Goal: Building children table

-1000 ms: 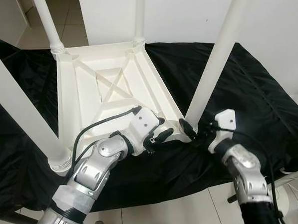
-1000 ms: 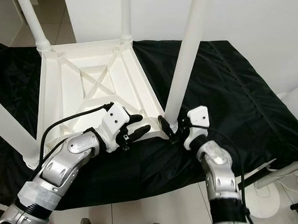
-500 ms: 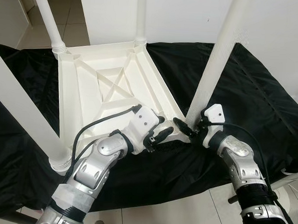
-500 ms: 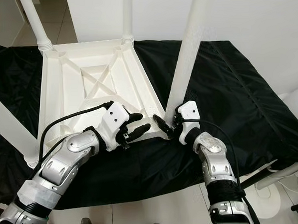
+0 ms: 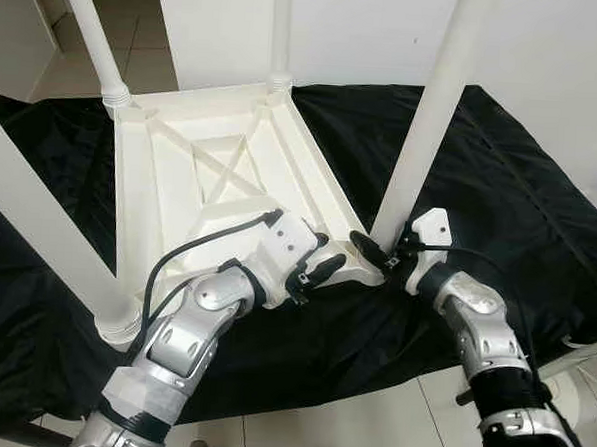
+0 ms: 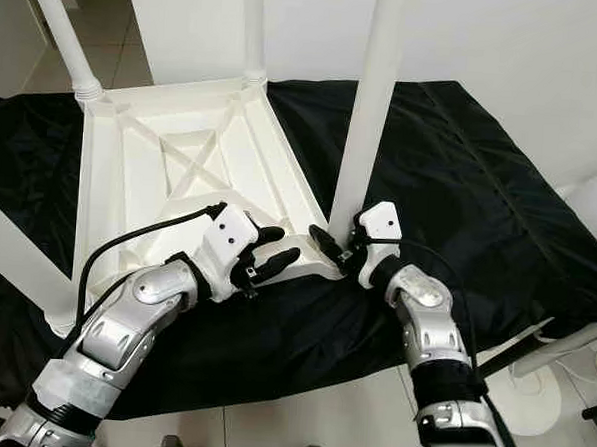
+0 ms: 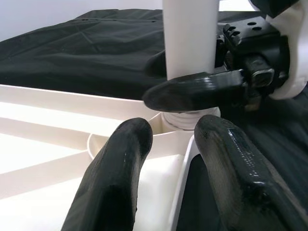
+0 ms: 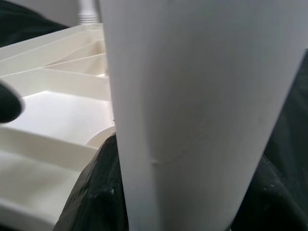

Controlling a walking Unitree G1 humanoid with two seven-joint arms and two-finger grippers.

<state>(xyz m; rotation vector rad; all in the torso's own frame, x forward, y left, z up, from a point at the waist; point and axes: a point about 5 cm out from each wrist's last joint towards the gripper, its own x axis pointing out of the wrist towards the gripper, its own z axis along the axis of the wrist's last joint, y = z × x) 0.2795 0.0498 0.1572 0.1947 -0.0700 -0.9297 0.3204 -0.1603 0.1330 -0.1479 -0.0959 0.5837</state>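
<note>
Left eye view | my right gripper (image 5: 377,256) clamped on near-right leg (image 5: 424,120) | left gripper (image 5: 321,270) apart on tabletop (image 5: 205,194) | four legs standing; seating unconfirmed

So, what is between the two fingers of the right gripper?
The base of the near white table leg stands between them, where it enters the upturned tabletop. The right gripper closes around it; the right wrist view shows this best.

a white table leg (image 8: 192,110) stands close up, black fingers (image 8: 96,192) flanking it, white ribbed tabletop underside (image 8: 53,91) behind.
</note>
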